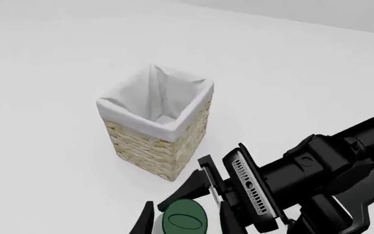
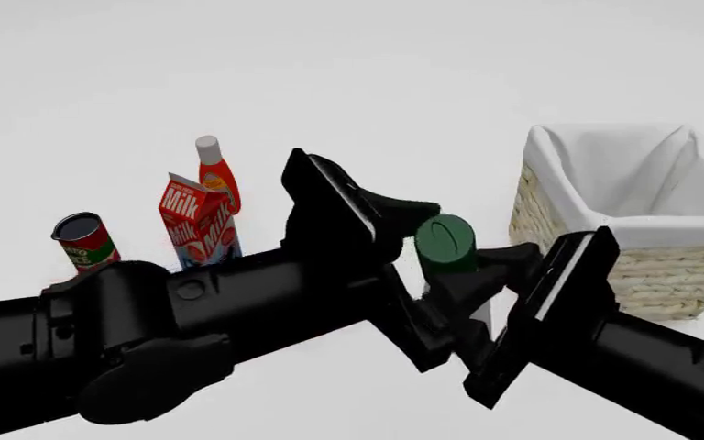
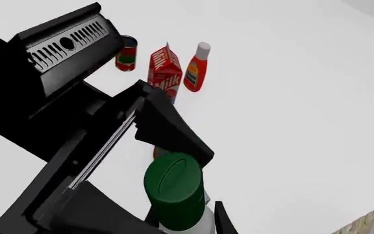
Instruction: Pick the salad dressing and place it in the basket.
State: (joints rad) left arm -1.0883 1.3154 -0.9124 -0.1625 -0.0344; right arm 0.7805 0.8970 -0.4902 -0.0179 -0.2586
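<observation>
Green-capped, the salad dressing (image 2: 446, 243) hangs above the table between both grippers: the left gripper (image 2: 432, 240) and right gripper (image 2: 489, 275) each pinch it, apparently mid-handover. Carrying it into the basket (image 2: 578, 215), just beside, remains. Milk carton (image 2: 197, 223), red-orange bottle (image 2: 216, 172) and can (image 2: 83, 240) stand well apart, not obstructing.

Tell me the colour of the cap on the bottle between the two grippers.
Dark green; the salad dressing cap shows best in the right wrist view.
</observation>
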